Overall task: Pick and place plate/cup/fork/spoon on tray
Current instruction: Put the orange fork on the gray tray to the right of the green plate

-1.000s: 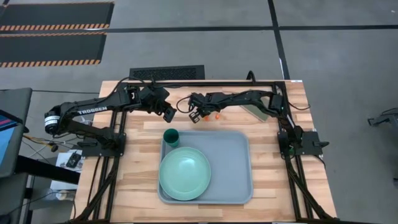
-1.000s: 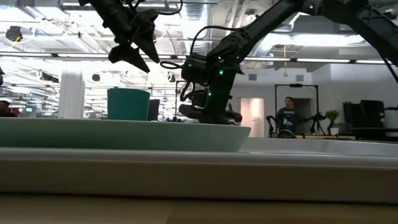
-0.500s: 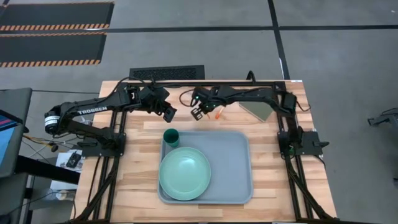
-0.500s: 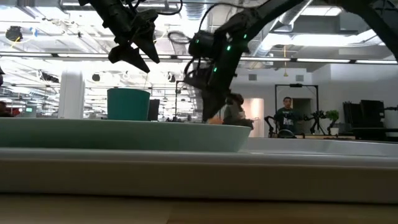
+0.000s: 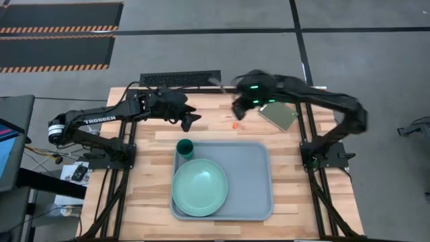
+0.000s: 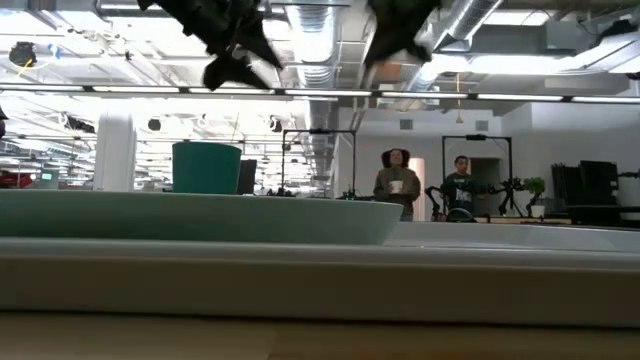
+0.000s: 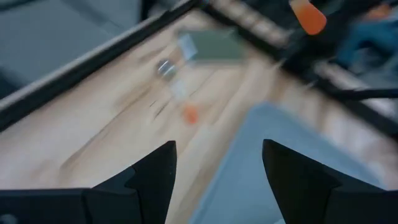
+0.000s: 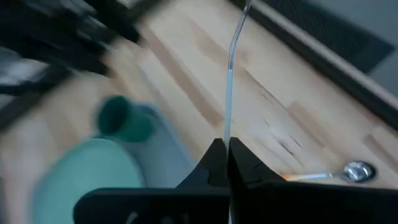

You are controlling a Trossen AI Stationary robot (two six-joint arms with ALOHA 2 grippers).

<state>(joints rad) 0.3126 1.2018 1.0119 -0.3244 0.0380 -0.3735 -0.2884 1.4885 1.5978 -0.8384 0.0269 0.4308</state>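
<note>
The mint-green plate (image 5: 199, 188) and the teal cup (image 5: 185, 148) sit in the blue-grey tray (image 5: 259, 202). The spoon lies on the wood beyond the tray, silver bowl (image 8: 357, 169) and orange handle (image 5: 234, 125). My right gripper (image 5: 239, 107) is high above the table's far middle, shut on the fork (image 8: 229, 81). My left gripper (image 5: 190, 119) hangs open and empty above the wood beyond the cup; it also shows in its own wrist view (image 7: 217, 168). My right gripper pinches the pale part of the fork's handle between its two shut fingers. The fork lies across the fingers and its metal end sticks out to the side. It is lifted clear of the table. An orange end (image 7: 308, 15) shows by the gripper in the left wrist view.
A small green-grey flat rectangle (image 5: 279, 115) lies at the table's far right. The black frame rail (image 5: 222, 88) runs along the far edge. People stand in the room behind (image 6: 397, 185).
My right gripper has risen from the wood near the spoon, gone up and toward the table's right and far side, and carried the fork clear of the table. The spoon has stayed on the wood. My left gripper has shifted a little toward the right.
</note>
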